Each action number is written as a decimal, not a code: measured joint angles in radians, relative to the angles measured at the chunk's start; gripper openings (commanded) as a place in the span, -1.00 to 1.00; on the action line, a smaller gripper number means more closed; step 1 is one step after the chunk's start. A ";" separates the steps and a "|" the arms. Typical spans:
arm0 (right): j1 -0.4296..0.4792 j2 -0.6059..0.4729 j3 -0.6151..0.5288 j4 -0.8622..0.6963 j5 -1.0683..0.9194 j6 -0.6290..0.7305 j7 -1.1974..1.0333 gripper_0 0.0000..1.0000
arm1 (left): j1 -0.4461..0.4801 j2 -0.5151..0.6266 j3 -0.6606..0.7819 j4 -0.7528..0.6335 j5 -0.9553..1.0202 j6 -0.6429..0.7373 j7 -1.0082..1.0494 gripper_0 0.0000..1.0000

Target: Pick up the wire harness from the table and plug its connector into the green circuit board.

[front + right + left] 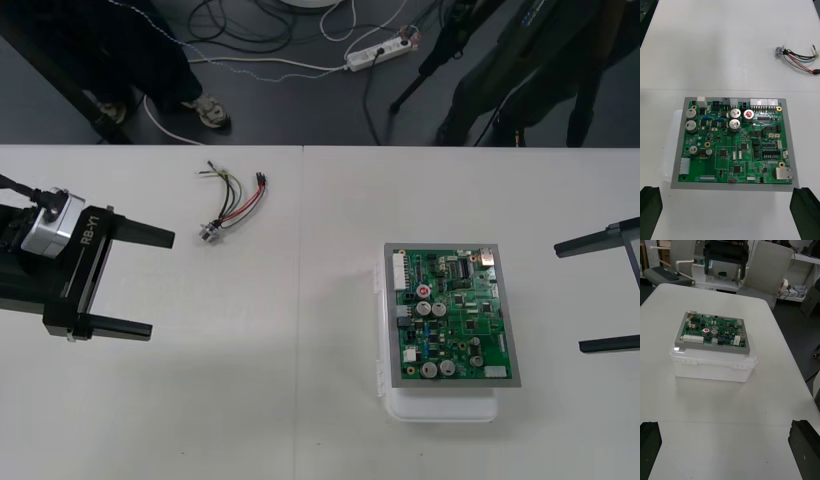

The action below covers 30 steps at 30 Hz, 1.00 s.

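On the table point(250, 420), harness point(233, 203) lies near the far edge, apart from board point(455, 320).

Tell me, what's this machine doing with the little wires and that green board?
Nothing is being handled right now. The wire harness lies loose on the table, not plugged into the green circuit board, which sits apart on its white base. The left gripper waits open at its side, nearest the harness, and the right gripper waits open beside the board.
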 measured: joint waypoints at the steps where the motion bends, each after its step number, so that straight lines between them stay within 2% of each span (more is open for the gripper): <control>1: 0.004 0.000 0.002 0.002 0.000 0.000 0.000 1.00 | -0.003 0.000 0.000 0.011 0.000 0.000 0.000 1.00; 8: 0.009 0.000 0.003 0.005 -0.010 0.000 0.000 1.00 | -0.035 0.000 0.000 0.043 -0.014 0.000 0.000 1.00; 22: 0.009 0.001 0.005 0.059 -0.176 0.000 0.000 1.00 | -0.080 0.000 0.000 0.046 -0.123 0.001 0.001 1.00; 30: 0.009 0.016 0.005 0.064 -0.185 0.000 -0.002 1.00 | -0.106 0.000 -0.002 0.046 -0.156 0.009 0.001 1.00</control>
